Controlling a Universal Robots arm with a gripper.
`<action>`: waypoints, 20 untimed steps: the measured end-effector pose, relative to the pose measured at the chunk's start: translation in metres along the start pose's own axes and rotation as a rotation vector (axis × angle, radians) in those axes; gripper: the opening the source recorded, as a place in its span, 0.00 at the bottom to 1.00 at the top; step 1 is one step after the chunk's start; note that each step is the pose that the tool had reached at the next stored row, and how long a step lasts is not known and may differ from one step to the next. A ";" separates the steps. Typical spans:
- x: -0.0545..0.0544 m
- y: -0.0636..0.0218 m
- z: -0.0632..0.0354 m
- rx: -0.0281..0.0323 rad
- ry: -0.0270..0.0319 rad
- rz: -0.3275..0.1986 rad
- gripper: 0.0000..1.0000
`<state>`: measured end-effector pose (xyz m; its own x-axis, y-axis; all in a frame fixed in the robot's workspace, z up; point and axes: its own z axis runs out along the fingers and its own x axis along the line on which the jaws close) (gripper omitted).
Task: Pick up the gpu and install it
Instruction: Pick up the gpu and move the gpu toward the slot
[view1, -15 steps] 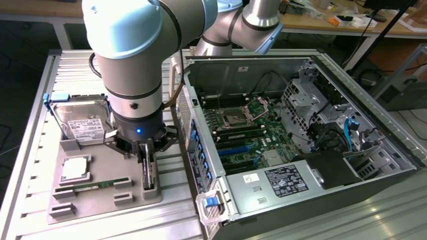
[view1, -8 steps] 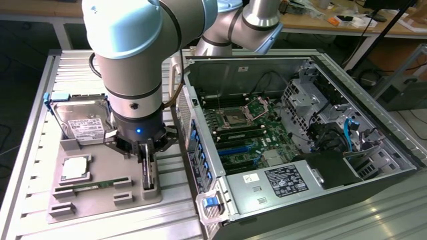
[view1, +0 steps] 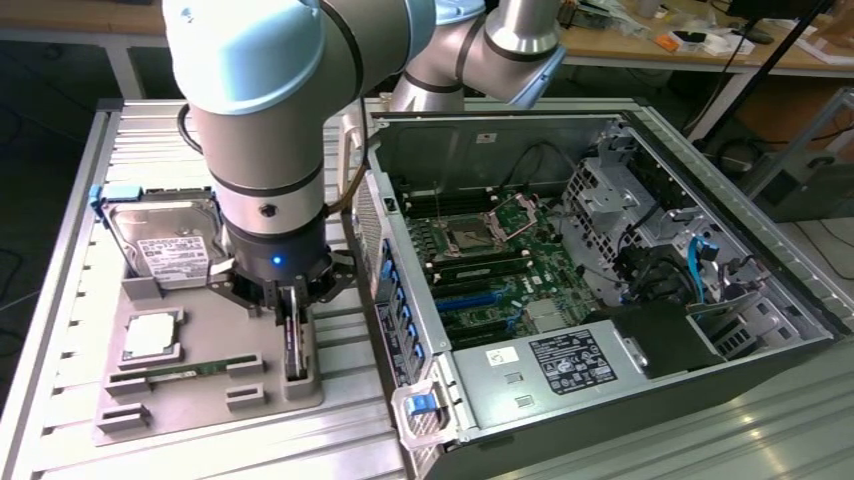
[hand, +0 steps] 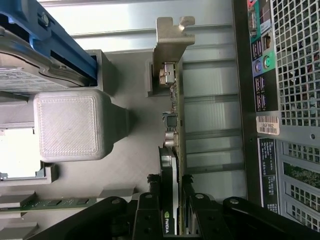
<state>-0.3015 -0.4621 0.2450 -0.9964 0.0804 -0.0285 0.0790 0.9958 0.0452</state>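
Exterior view: the gripper hangs straight down over the grey holder tray at the exterior view's left. Its jaws are drawn narrow and clamped on the gpu, which stands on edge in the tray's slot on the side nearest the open computer case. A hard drive, a processor and a RAM stick sit further left on the tray. In the wrist view, the fingers press both faces of the card, whose silver bracket is at the end away from the gripper.
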 end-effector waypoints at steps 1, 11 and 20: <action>0.000 0.0000 -0.0004 0.0000 0.0000 0.000 0.27; 0.000 0.0003 -0.0055 0.0000 0.0000 0.000 0.27; 0.000 0.0005 -0.0108 0.0000 0.0001 0.000 0.27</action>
<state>-0.3015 -0.4621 0.2559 -0.9964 0.0804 -0.0284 0.0790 0.9958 0.0451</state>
